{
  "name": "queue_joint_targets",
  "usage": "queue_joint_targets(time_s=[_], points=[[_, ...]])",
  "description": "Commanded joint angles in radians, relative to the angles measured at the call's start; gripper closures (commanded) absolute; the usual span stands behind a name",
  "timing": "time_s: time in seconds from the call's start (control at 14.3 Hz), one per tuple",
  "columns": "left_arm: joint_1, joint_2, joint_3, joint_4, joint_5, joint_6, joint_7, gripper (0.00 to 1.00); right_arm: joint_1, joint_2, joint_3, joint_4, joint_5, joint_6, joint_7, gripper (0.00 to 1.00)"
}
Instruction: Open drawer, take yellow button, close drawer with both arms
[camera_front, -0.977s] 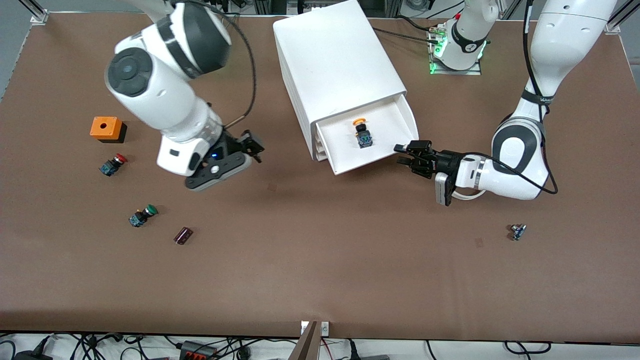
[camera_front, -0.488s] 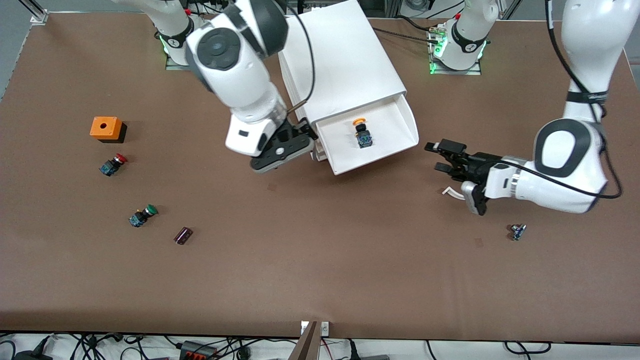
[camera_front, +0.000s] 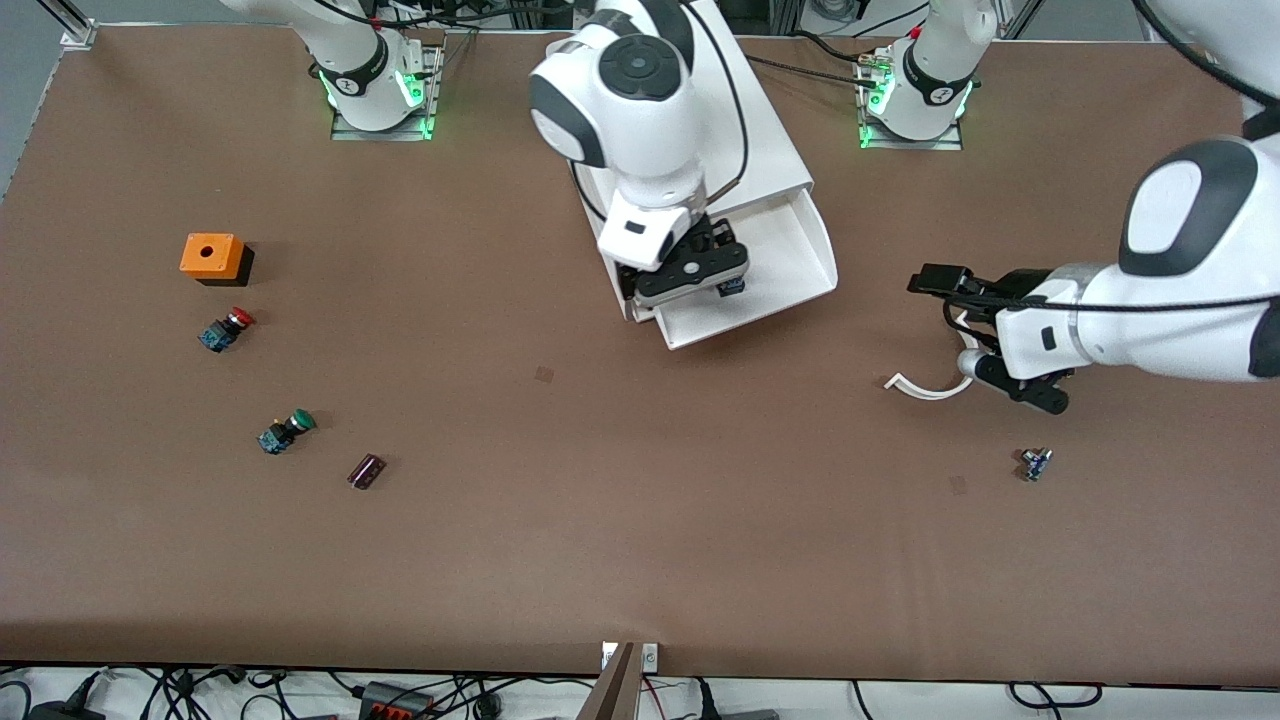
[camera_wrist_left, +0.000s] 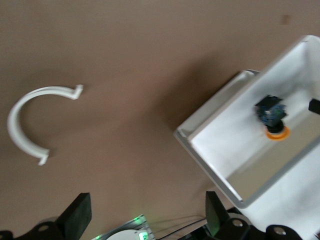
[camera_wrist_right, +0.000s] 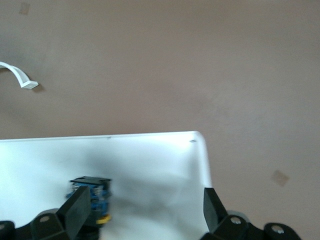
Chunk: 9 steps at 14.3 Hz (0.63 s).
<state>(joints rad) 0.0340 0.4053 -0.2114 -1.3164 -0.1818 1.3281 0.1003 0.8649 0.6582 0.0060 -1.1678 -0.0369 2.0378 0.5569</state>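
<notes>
The drawer (camera_front: 812, 238) stands pulled out of the white cabinet (camera_front: 765, 150), at its top level. In it lies the button (camera_wrist_left: 272, 116), orange-yellow cap and black and blue body; from the front only a blue bit (camera_front: 731, 289) shows under the right hand. My right gripper (camera_front: 712, 272) hangs over the open drawer, open, with the button (camera_wrist_right: 91, 194) close beside one finger (camera_wrist_right: 75, 210). My left gripper (camera_front: 950, 310) is open and holds nothing. It is over the table toward the left arm's end, apart from the drawer (camera_wrist_left: 225, 150).
A white curved strip (camera_front: 920, 388) lies on the table under the left hand. A small part (camera_front: 1035, 464) lies nearer the camera. Toward the right arm's end are an orange box (camera_front: 212, 258), a red-capped button (camera_front: 226, 330), a green-capped button (camera_front: 285, 432) and a dark cylinder (camera_front: 366, 471).
My right arm swung from beside the cabinet to over the open drawer. My left gripper opened and drew back from the drawer's corner, and the white curved strip now lies on the table.
</notes>
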Motion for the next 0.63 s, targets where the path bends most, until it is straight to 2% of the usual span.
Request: queue_joint_targets(time_s=[0.0, 0.07, 0.21, 0.56], points=[[-0.031, -0.02, 0.0, 0.035, 0.157, -0.014, -0.05, 0.0, 0.038, 0.066, -0.014, 0.095, -0.012, -0.008, 0.041, 0.0], [-0.034, -0.016, -0.002, 0.077, 0.207, -0.014, -0.05, 0.0, 0.04, 0.076, -0.014, 0.105, -0.012, -0.005, 0.041, 0.0], [-0.034, 0.0, 0.003, 0.126, 0.228, 0.005, -0.044, 0.0, 0.051, 0.092, -0.014, 0.105, -0.012, 0.024, 0.046, 0.0], [-0.031, 0.001, 0.006, 0.135, 0.231, 0.003, -0.074, 0.0, 0.054, 0.084, -0.015, 0.115, -0.011, 0.013, 0.048, 0.0]])
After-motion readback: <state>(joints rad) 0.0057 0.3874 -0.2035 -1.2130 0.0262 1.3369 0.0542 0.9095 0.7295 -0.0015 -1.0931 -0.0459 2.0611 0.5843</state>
